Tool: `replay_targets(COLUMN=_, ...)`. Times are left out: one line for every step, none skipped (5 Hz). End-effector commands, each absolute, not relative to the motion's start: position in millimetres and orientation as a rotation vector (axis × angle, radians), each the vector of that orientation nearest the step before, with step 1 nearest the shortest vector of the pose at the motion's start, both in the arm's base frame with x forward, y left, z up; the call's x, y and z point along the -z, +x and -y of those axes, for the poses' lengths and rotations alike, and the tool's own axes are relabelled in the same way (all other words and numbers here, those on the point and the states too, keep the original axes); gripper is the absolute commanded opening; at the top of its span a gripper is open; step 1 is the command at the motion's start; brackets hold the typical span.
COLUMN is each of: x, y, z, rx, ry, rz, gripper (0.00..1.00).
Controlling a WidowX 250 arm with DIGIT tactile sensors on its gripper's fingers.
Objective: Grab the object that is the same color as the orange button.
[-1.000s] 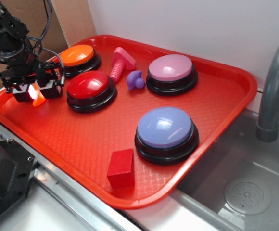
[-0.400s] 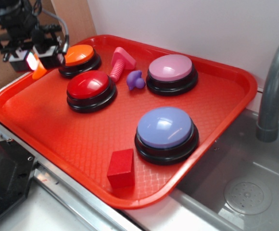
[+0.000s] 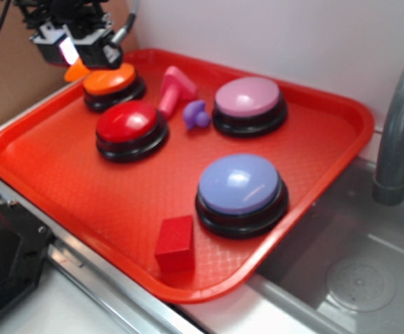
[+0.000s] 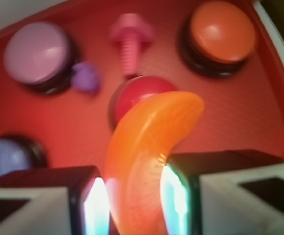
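Note:
My gripper [image 3: 72,54] is shut on the small curved orange piece [image 4: 144,152], which fills the gap between the two fingers in the wrist view. In the exterior view the piece [image 3: 77,70] hangs from the gripper above the tray's far left corner, just left of the orange button [image 3: 109,79]. The orange button also shows in the wrist view [image 4: 222,30] at top right, well below the held piece.
The red tray [image 3: 83,188] holds a red button [image 3: 128,123], a pink button [image 3: 248,97], a lilac-blue button [image 3: 239,184], a pink bolt [image 3: 175,87], a small purple piece [image 3: 196,115] and a red cube [image 3: 175,241]. A sink and grey tap [image 3: 397,132] lie right. Cardboard stands behind.
The gripper has risen from the tray's left edge and moved back and right with the orange piece, now high beside the orange button.

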State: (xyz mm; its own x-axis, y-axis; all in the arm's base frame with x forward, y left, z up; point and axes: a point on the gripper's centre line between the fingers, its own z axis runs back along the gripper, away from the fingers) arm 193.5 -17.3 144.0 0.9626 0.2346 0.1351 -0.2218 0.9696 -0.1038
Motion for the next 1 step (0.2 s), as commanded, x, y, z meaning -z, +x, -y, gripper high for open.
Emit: replay_targets(x=-162.6, y=177.2, z=22.3, rx=-0.259, ry=-0.085, rz=0.16, gripper=0.0)
